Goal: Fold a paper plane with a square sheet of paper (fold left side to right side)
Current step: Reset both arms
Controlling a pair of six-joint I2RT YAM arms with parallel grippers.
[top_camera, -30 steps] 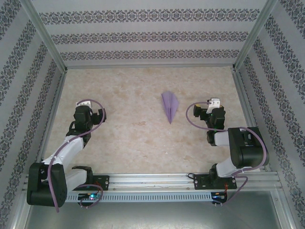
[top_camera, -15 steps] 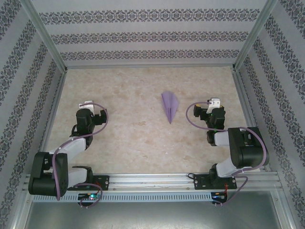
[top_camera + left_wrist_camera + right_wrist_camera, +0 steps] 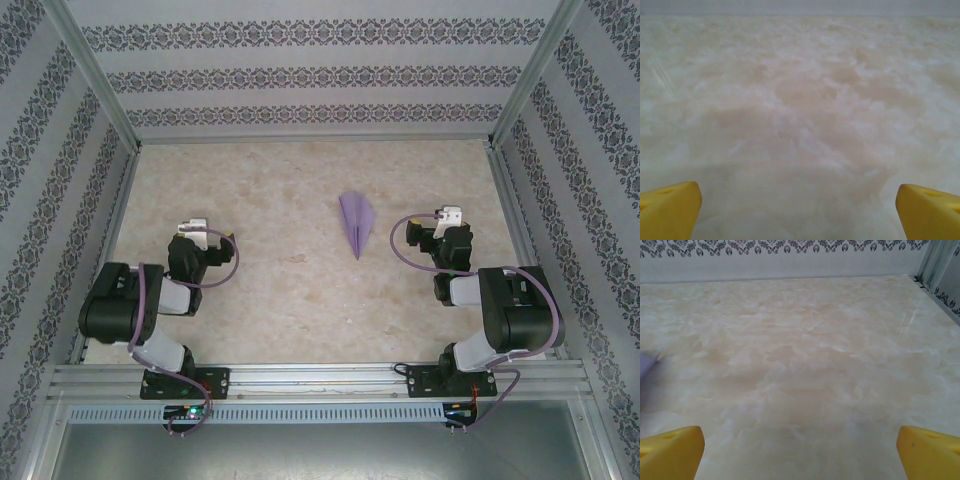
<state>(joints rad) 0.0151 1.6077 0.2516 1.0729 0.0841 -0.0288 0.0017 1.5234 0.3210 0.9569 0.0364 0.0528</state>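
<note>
**A:** Item one: slim pointed lilac paper plane (image 3: 356, 222)?
**B:** Thin paper, matt, sharply creased.
**A:** Beige marbled worktop (image 3: 260, 200)?
**B:** Smooth, stone-look surface, faint sheen.
**A:** Silver frame rail (image 3: 320, 372)?
**B:** Bare metal, dull shine.
**A:** Patterned back wall (image 3: 320, 70)?
**B:** Printed, matt, paper-like.
**A:** Fingers (image 3: 670, 212) of the left gripper (image 3: 800, 212) and right gripper (image 3: 800, 452)?
**B:** Yellow plastic, smooth, matt.
**A:** Black arm shells (image 3: 520, 320)?
**B:** Smooth, semi-gloss, likely plastic.
</note>
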